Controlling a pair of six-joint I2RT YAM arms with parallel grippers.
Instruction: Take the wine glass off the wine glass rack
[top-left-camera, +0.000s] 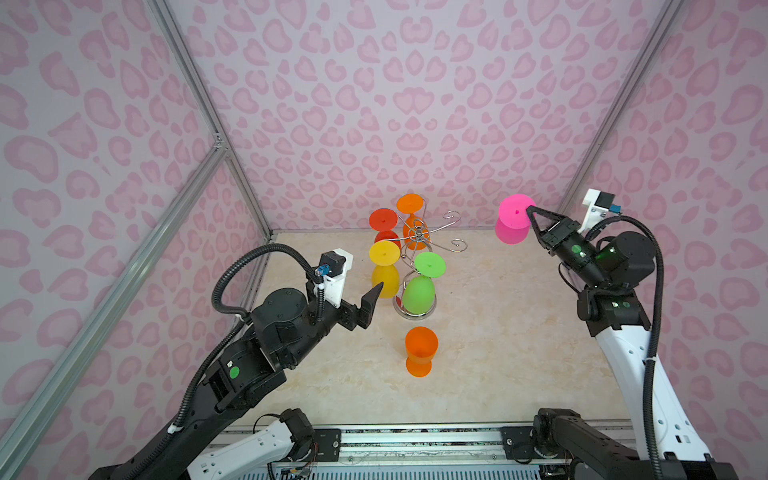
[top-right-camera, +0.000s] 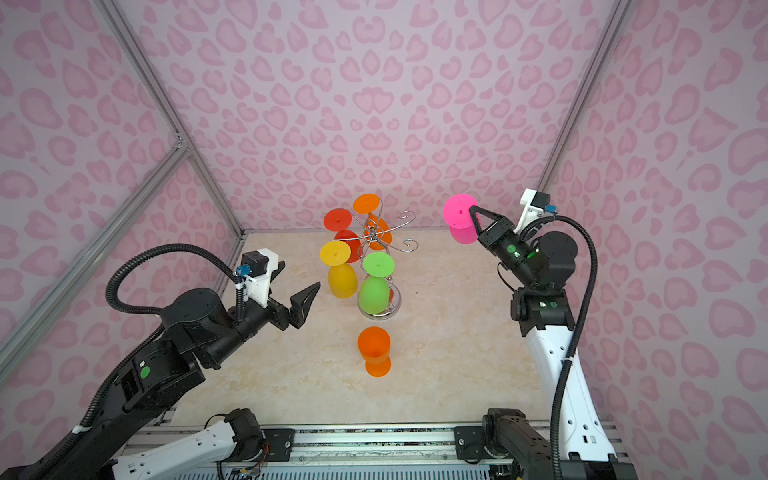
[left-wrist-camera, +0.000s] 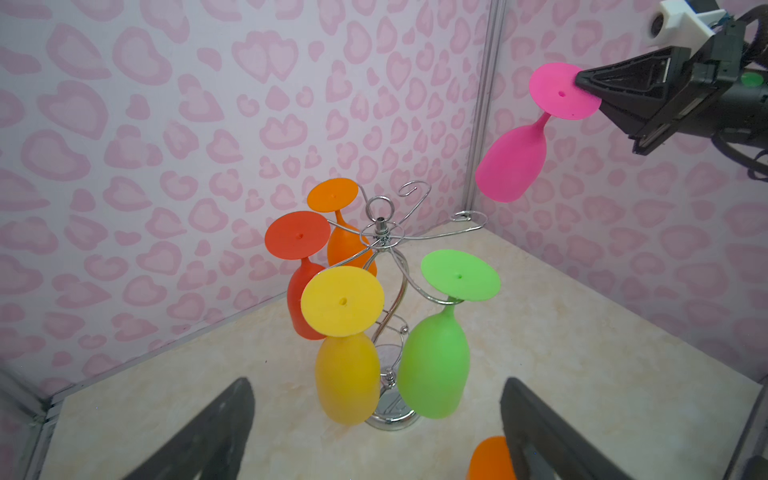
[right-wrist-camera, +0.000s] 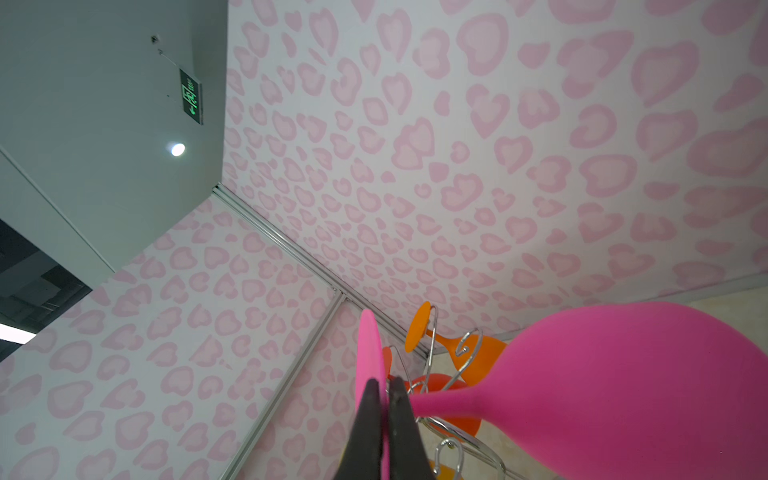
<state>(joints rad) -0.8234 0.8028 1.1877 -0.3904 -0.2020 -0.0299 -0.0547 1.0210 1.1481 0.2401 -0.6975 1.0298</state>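
Nearest the front, a matte orange glass (top-left-camera: 421, 351) stands upright on its round foot on the beige, marble-veined table (top-left-camera: 498, 353). To its left the left tool (top-right-camera: 300, 277) hovers released, its black wedge-shaped fingers (left-wrist-camera: 216, 432) spread wide and empty, pointing at the wine glass rack (top-left-camera: 420, 235).

The rack is shiny chrome wire: a round mirrored base, a twisted spiral stem and curled arms fanning from a small hub. Four smooth, opaque glasses hang upside down from it by their flat disc feet. The green glass (top-left-camera: 419, 293) and the yellow glass (top-left-camera: 385, 282) are on the near side, with the red glass (top-left-camera: 384, 220) and a second orange glass (left-wrist-camera: 332, 195) behind. Two curled arms on the right side are bare.

Farther back and well to the right of the rack, the pink wine glass (top-left-camera: 513, 228) hangs in the air, bowl down and tilted. The right tool (top-left-camera: 531, 212) is clenched on the edge of its thin disc foot. Walls (top-left-camera: 415, 104) printed with pink hearts close the scene.
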